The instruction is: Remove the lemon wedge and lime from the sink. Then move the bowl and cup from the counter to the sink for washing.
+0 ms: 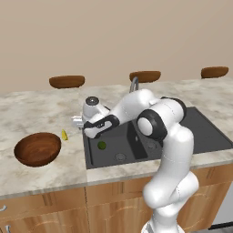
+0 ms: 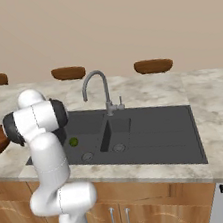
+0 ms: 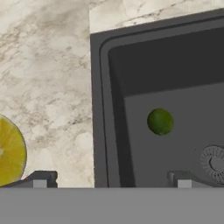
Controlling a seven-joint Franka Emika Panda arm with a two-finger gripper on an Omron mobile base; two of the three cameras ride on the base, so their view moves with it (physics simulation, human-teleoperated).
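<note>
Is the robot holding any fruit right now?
No. Its tool is open and empty; the lime lies in the sink, the lemon wedge on the counter.

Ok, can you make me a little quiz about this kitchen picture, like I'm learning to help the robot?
1. True or false: the lime lies in the sink.
2. Where is the lemon wedge? A) on the counter, between the bowl and the sink; B) inside the bowl; C) in the drain.
3. Fill in: the gripper is ____ and holds nothing.

Key: 1 true; 2 A; 3 open.
</note>
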